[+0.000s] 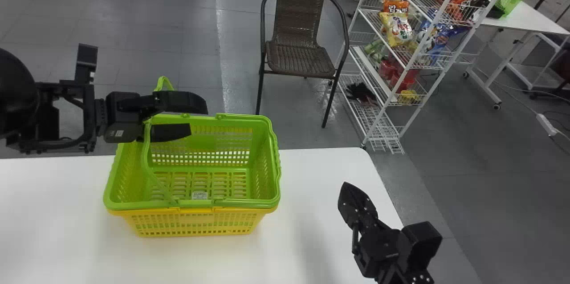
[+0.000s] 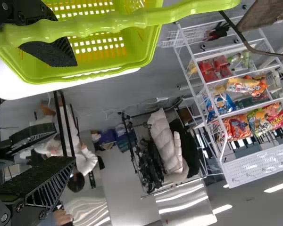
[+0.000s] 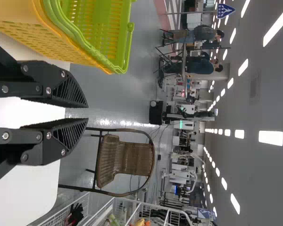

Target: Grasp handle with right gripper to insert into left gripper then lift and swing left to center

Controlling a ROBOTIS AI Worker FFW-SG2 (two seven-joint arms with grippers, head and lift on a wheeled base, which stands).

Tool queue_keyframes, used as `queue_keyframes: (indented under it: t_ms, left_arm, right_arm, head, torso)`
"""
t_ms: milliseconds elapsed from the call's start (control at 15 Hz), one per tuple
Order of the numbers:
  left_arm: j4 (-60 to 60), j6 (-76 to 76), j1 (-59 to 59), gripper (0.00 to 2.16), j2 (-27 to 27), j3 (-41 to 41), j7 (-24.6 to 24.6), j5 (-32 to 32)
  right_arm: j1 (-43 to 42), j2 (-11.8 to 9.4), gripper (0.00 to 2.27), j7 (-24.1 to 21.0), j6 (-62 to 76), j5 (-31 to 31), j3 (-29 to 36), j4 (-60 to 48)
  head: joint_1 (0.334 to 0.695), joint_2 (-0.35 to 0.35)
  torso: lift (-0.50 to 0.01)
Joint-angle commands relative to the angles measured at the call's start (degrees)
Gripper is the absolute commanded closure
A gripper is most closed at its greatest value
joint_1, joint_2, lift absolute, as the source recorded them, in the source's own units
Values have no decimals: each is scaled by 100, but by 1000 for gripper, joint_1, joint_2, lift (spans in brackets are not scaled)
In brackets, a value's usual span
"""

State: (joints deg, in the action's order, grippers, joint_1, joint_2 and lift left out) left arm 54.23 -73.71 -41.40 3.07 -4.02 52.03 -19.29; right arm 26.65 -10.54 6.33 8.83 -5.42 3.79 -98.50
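White table, green basket, left gripper by handle

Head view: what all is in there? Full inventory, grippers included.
Green basket: one, nested in the yellow basket
Handle: one raised, green, at green basket's left
Yellow basket: one, on table
Table: one, white, foreground
Chair: one, brown, beyond table
Rack: one, white, right of chair
Snack bags: several, multicoloured, on rack
Side table: one, white, far right
Left gripper: one, black, at handle
Right gripper: one, black, near table's right edge
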Motion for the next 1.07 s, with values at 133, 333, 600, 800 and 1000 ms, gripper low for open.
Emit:
queue_keyframes:
  t_ms: [133, 333, 600, 800, 1000]
  left_arm:
    - [97, 62, 0, 107, -17, 6, 0, 30]
    - [220, 62, 44, 113, -17, 50, -44, 39]
    - [431, 10, 149, 113, -17, 68, -132, 30]
    - [431, 10, 149, 117, -17, 68, -132, 30]
    - [474, -8, 149, 117, -44, 68, -141, 30]
  right_arm:
    - [-327, -71, 2078, -79, -35, 243, -151, 279]
    - [-599, -132, 2078, -158, -158, 437, -344, 472]
    - [-1004, -194, 2105, -202, -387, 665, -616, 859]
    - [-1285, -264, 2108, -273, -457, 841, -854, 1175]
    - [-1575, -308, 2108, -316, -633, 991, -1073, 1369]
  head:
    - [695, -254]
    - [695, -245]
    - [695, -225]
    - [695, -216]
    - [695, -203]
  torso:
    - [0]
    - [0]
    - [0]
    - [0]
    - [0]
